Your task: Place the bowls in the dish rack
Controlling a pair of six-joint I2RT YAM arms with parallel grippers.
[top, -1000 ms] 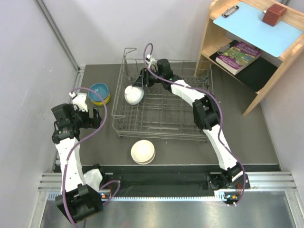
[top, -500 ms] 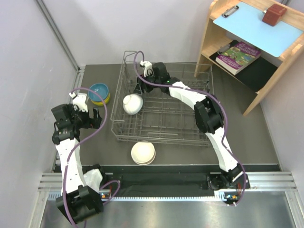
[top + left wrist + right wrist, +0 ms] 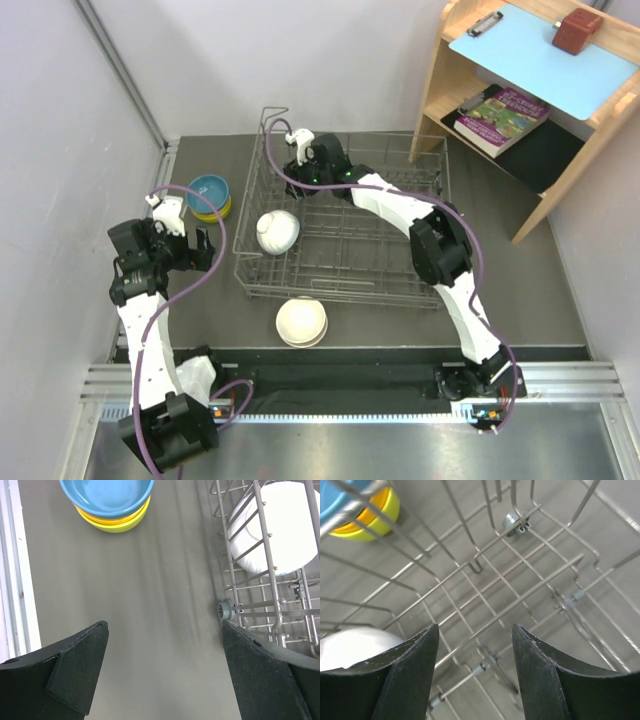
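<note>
The grey wire dish rack stands mid-table. A white bowl lies tilted on its side among the prongs at the rack's left end, also seen as the white bowl and the white bowl. My right gripper hangs open and empty above the rack's far-left corner, over bare rack wires. Left of the rack, a blue bowl tops a stack with an orange bowl and a yellow-green bowl. Beige bowls sit in front of the rack. My left gripper is open over bare table.
A wooden shelf unit with a book and a clipboard stands at the back right. A metal rail runs along the left wall. The rack's grey corner wheel lies just by my left gripper's right finger.
The right gripper is now clear of the white bowl, which settled lower at the rack's left end. It turned near the far-left corner. The left arm stayed still.
</note>
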